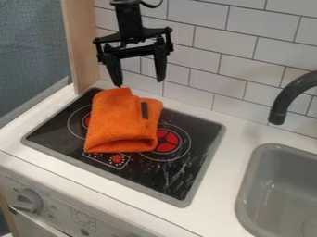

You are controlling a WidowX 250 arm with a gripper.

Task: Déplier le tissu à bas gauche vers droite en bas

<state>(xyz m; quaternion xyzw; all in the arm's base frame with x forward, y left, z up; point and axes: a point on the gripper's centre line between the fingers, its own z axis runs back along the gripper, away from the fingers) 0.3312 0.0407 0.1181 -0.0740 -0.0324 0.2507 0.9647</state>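
Knob (pixel 28 200) lower left. Orange cloth (pixel 121 127) left of centre, folded; unfolding seemingly all ahead. Gripper (pixel 140 83) above, fingers apart.

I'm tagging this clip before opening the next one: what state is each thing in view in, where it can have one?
Orange cloth: folded over on itself, lying on the stove top.
Tool: open, above the cloth's far edge, nothing held between its fingers.
Stove top: partly covered by the cloth.
Faucet: no water seen coming from its spout.
Stove knob: setting cannot be told.
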